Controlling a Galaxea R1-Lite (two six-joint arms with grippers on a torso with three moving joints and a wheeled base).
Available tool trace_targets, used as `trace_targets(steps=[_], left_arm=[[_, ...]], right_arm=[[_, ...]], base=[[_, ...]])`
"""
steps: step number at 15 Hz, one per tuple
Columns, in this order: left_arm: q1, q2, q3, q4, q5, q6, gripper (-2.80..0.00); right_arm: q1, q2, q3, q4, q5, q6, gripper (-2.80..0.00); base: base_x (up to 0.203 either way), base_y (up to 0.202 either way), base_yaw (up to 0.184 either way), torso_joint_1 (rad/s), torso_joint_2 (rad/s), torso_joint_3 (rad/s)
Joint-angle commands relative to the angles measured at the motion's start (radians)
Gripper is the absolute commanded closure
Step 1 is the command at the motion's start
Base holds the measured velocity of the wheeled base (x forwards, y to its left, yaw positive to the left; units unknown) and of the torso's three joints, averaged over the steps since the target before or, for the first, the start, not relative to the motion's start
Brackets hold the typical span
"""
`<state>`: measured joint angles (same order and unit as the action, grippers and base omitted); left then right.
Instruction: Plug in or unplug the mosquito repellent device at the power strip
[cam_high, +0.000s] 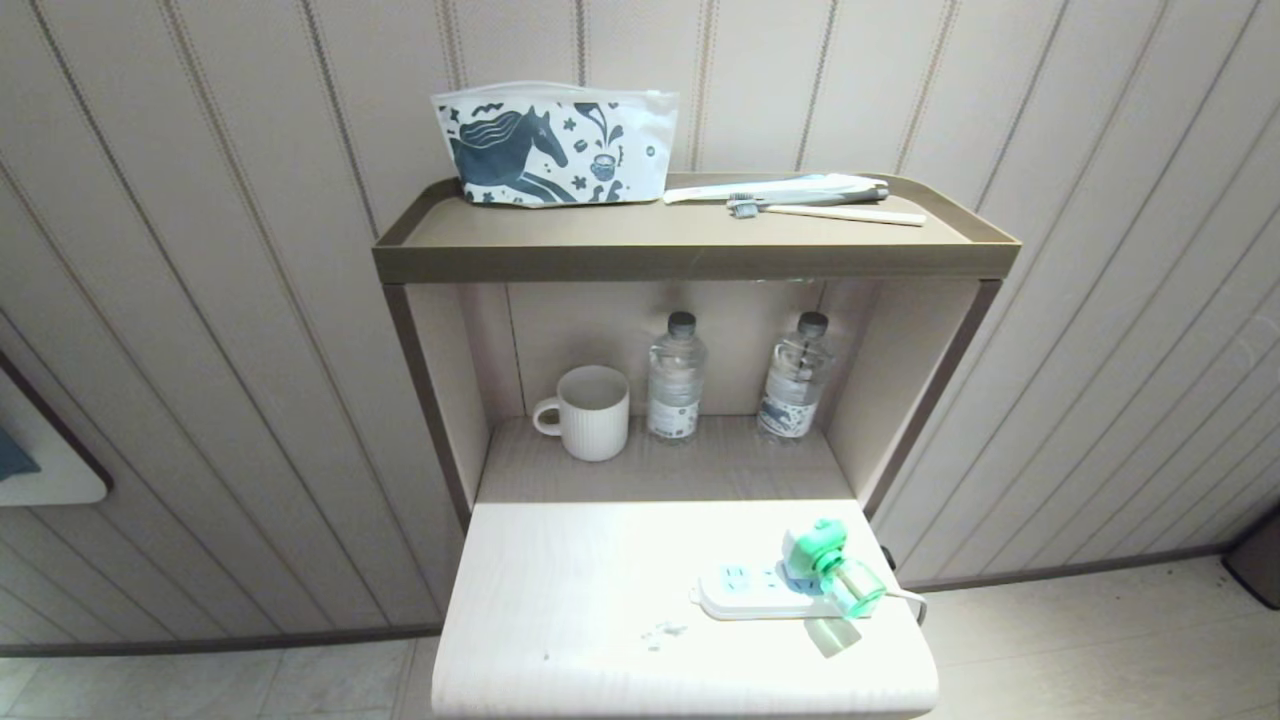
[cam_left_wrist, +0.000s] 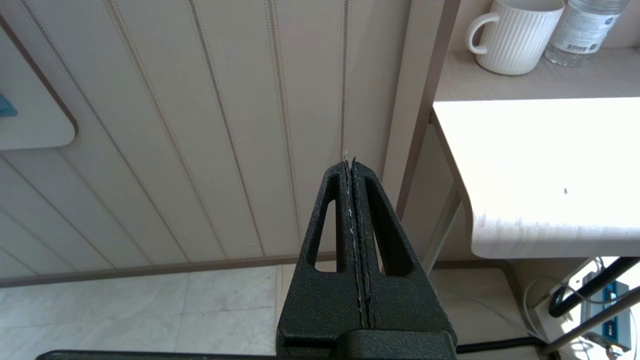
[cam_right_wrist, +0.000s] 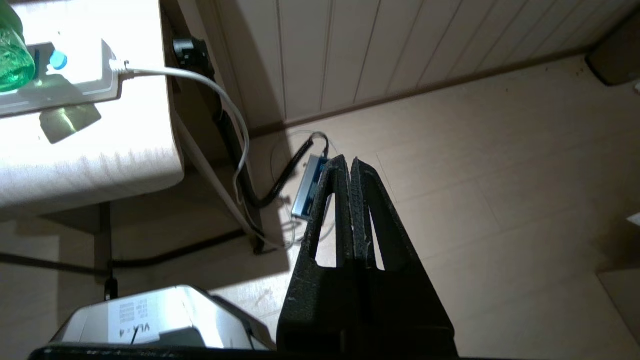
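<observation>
The repellent device (cam_high: 830, 570) sits plugged into the power strip (cam_high: 750, 592) near the table's (cam_high: 560, 600) right edge. Both the left gripper (cam_left_wrist: 349, 165) and right gripper (cam_right_wrist: 349, 167) are clenched, empty, off the table. To unplug, the right gripper should open, grip the head and pull straight. The prongs are hidden.

"VLA" on a white label (cam_right_wrist: 131, 327) (smaller lines unreadable), water bottle labels illegible

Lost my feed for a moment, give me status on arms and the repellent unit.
Left end effector shut, empty, beside the table. Right end effector shut, empty, over the floor. Mosquito repellent device sits on the power strip. Nothing blocking.
</observation>
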<state>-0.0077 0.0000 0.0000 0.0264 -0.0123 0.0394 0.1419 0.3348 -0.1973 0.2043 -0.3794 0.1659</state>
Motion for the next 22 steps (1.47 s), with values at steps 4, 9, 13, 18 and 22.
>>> trace_targets(steps=[4, 9, 13, 18, 22], left_arm=[[0.000, 0.002, 0.000, 0.000, 0.000, -0.001, 0.00], [0.000, 0.002, 0.000, 0.000, 0.000, 0.001, 0.00], [0.000, 0.002, 0.000, 0.000, 0.000, -0.001, 0.00], [0.000, 0.002, 0.000, 0.000, -0.001, -0.001, 0.00], [0.000, 0.002, 0.000, 0.000, 0.000, -0.001, 0.00]], right_arm=[[-0.007, -0.059, 0.170, -0.285, 0.024, -0.064, 0.00], [-0.007, -0.059, 0.175, -0.269, 0.254, -0.128, 0.00], [-0.073, -0.062, 0.160, -0.166, 0.326, -0.152, 0.00], [-0.166, -0.151, 0.196, -0.192, 0.365, -0.171, 0.00], [-0.139, -0.332, 0.197, -0.189, 0.369, -0.173, 0.00]], base=[[0.000, 0.000, 0.000, 0.000, 0.00, 0.000], [0.000, 0.000, 0.000, 0.000, 0.00, 0.000], [0.000, 0.000, 0.000, 0.000, 0.00, 0.000], [0.000, 0.000, 0.000, 0.000, 0.00, 0.000], [0.000, 0.000, 0.000, 0.000, 0.00, 0.000]])
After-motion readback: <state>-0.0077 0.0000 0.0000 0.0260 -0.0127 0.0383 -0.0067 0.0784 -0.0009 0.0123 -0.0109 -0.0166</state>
